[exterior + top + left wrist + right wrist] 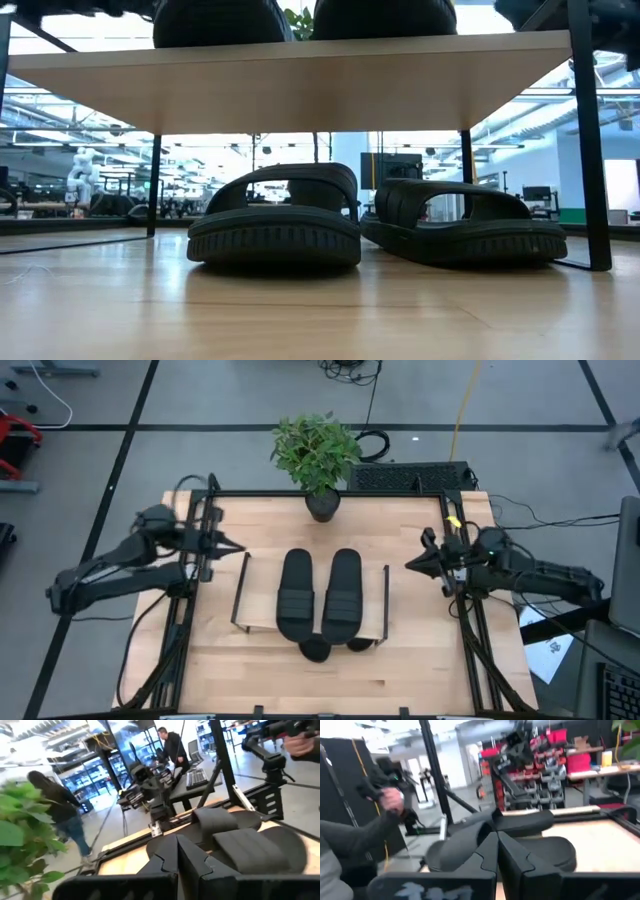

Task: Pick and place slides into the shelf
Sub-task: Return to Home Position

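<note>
The tabletop (300,680) carries the shelf (260,595) at its middle, board lengthwise from left to right. Two slides (297,595) lie side by side on the board and two more (275,225) sit under it. All have long axes running far edge to near edge, and the lower pair's rounded ends poke out toward the near edge. The left gripper (236,546) and right gripper (410,564) hang beyond the shelf's ends, tips pressed together, empty, clear of every slide.

Wood table (300,680), shelf (262,592), slides (297,592) atop, slides (275,225) beneath, potted plant (318,460)
</note>
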Robot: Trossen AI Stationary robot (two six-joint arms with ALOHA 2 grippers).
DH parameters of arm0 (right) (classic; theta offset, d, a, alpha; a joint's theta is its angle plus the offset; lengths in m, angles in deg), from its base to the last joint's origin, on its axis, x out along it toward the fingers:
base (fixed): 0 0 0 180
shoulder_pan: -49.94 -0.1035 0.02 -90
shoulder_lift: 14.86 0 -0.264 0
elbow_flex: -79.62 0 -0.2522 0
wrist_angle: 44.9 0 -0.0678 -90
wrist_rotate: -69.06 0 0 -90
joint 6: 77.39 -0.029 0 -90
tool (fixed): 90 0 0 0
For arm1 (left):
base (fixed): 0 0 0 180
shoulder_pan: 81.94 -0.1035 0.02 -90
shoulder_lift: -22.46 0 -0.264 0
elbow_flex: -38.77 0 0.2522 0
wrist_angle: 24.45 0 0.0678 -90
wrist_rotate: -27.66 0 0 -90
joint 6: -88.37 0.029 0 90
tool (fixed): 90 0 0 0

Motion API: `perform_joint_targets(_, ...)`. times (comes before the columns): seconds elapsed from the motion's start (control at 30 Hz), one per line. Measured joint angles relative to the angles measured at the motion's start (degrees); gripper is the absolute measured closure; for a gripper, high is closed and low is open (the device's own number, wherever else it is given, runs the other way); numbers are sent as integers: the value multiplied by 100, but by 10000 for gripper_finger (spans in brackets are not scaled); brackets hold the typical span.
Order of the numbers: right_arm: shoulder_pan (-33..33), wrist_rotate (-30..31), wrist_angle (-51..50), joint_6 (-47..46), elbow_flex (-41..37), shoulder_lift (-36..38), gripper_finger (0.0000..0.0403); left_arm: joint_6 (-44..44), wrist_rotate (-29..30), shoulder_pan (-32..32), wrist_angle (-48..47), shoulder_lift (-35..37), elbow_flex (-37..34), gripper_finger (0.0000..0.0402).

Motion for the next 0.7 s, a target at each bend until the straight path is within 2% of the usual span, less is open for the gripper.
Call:
perform_joint_targets(0.13,-41,7,-251,-205,-216,876,403,22,719,188,-670,1114,-111,401)
perform_joint_targets(0.2,-120,153,-278,-223,-371,1229,403,-164,1068,302,-540,1590,-312,402)
perform_joint_targets(0.33,-296,446,-259,-227,-794,1709,403,-737,1284,499,55,2307,-924,402)
perform_joint_targets(0.4,-383,742,-262,-267,-1047,1809,403,-961,1408,580,153,2523,-1260,402)
perform_joint_targets(0.53,-543,809,-27,-347,-1450,1922,403,-1206,1980,757,154,2925,-1681,402)
perform_joint_targets(0.63,-635,1201,96,-433,-1600,1965,403,-1574,2331,901,-75,2901,-1848,402)
perform_joint_targets(0.7,-687,1241,79,-333,-1631,1967,403,-1717,2539,1037,14,2856,-1954,402)
